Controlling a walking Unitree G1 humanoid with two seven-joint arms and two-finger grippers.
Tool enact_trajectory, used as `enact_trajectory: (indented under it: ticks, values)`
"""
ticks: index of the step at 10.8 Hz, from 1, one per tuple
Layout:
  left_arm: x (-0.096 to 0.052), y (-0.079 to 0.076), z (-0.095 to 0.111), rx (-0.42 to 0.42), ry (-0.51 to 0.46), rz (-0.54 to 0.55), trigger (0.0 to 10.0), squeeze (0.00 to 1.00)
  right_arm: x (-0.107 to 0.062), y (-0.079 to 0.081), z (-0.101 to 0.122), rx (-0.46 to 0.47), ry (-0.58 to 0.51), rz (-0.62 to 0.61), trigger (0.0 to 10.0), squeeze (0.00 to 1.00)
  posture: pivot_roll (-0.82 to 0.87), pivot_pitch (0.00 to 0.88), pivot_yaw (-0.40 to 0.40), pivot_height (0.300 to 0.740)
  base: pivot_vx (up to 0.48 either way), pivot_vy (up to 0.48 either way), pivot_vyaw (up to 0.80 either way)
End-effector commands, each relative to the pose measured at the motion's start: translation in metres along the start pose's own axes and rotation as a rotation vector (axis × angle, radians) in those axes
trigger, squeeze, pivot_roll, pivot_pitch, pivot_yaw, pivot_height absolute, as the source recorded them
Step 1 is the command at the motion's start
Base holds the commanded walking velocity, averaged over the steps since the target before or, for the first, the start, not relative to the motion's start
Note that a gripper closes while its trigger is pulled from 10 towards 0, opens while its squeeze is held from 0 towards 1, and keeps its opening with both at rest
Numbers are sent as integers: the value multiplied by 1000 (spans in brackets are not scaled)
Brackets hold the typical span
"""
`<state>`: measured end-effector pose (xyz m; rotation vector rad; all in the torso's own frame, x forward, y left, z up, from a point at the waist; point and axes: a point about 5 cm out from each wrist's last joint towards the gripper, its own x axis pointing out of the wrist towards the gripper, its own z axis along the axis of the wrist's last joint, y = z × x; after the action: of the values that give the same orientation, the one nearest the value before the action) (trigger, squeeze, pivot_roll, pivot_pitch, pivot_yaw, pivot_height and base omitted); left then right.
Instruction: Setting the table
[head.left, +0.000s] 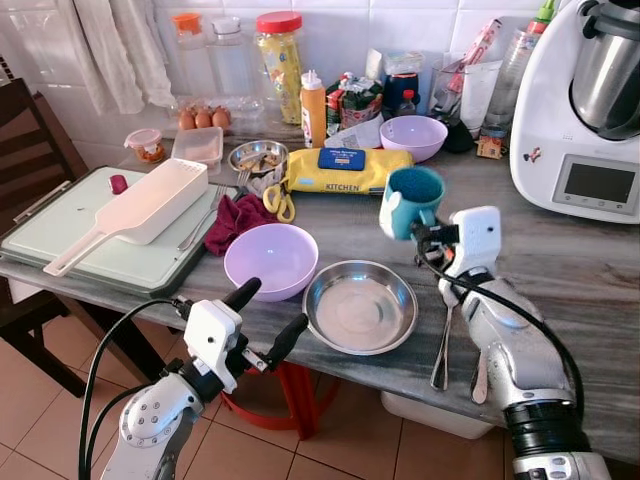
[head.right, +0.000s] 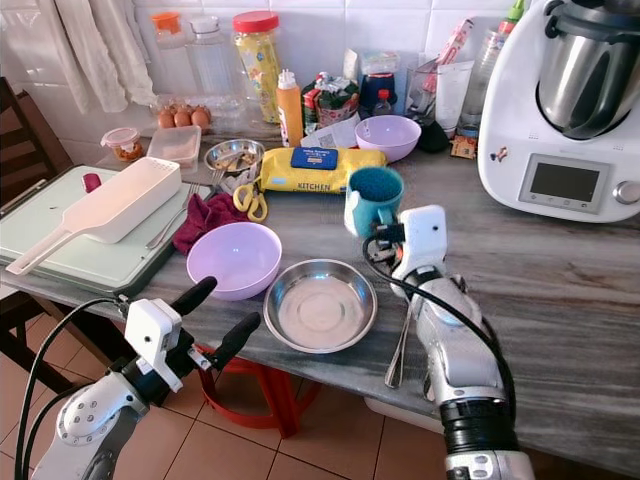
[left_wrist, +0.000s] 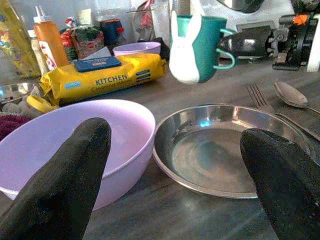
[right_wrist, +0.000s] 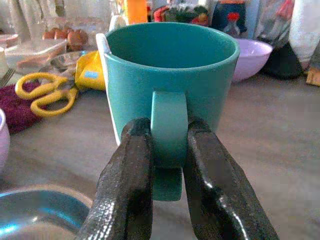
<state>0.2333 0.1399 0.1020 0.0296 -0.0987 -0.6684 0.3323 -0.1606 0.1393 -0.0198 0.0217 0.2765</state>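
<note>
Table (head.left: 560, 260): grey wood-grain top, crowded along the back wall and barer towards the front edge, where the place is being laid.
Kitchen machine (head.left: 585, 110): big white appliance with a steel jug, at the back on the robot's right, well apart from the work.
Cutting board (head.left: 60, 245): pale green, at the left end of the table, with a white scoop lying on it.
Wipes pack (head.left: 345, 168): yellow, marked KITCHEN, lying behind the dishes.
Bowl (head.left: 272, 258): lilac plastic, near the front edge, just beside the plate on its left.
Plate (head.left: 360, 307): shallow steel dish, empty, to the right of the bowl.
Mug (head.left: 410, 200): teal, upright, held above the table behind the plate and in front of the wipes pack.
Mug handling: looks ceramic, so stiff, fairly heavy for its size, glazed and slippery, and liable to chip if set down hard; the handle is the sensible hold, though the mug could swing about a pinch there.
Right gripper (right_wrist: 167, 150): its two black fingers pinched tight on the mug's handle, one on each side.
Left gripper (head.left: 265, 315): fingers spread wide, holding nothing, hovering at the front edge facing the bowl and plate.
Fork and spoon (left_wrist: 280, 97): lying side by side on the table right of the plate.
</note>
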Motion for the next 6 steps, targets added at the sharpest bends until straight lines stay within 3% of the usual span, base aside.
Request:
enact_trajectory:
  ticks: [1,6]
  values:
    - [-1,3,0,13,8,-3,10000,0,4,3,4,6,-14,18,10000,0,-21,0,72,740,0,0,0]
    - [1,-2,-2,-23,33,-71,10000,0,5,9,-9,41,46,60,10000,0,-26,0,76,740,0,0,0]
